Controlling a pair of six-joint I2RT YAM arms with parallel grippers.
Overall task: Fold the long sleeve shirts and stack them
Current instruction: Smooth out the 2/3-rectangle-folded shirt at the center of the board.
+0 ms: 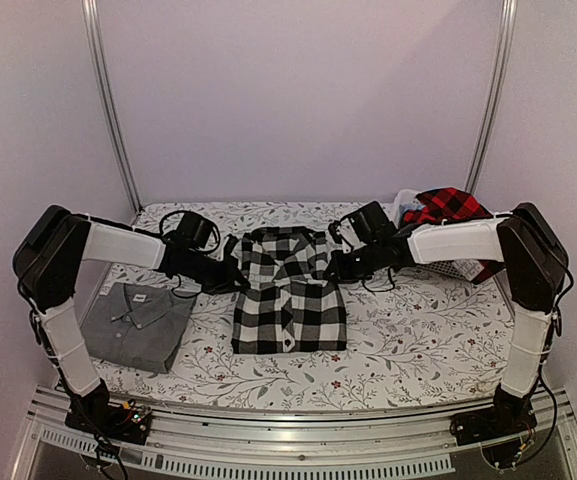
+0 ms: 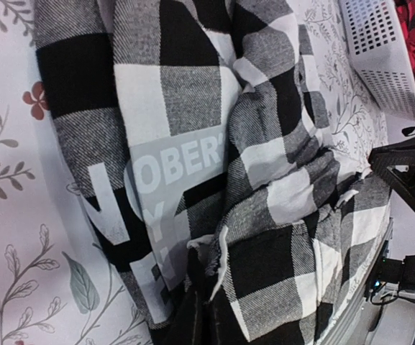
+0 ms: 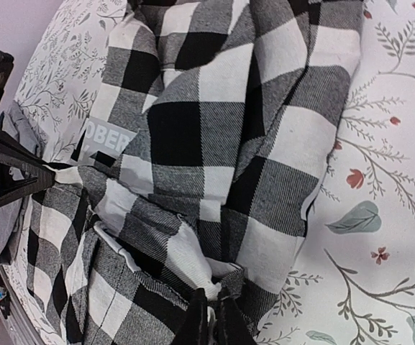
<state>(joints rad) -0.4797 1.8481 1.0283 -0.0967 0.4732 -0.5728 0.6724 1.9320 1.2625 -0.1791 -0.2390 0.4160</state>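
L fingers (image 2: 193, 328), R fingers (image 3: 198, 329) pinching b/w check shirt (image 1: 288, 300), tips buried in cloth, lettering (image 2: 182, 169) part-hidden

The left arm (image 1: 123, 243) and right arm (image 1: 458, 240) rise from their bases, bend at raised elbows and reach inward, forearms near level. The left gripper (image 1: 230, 274) has its black fingers (image 2: 189, 323) closed, pinching the black-and-white buffalo check shirt (image 1: 288, 290). The right gripper (image 1: 338, 265) is likewise clamped on that shirt.
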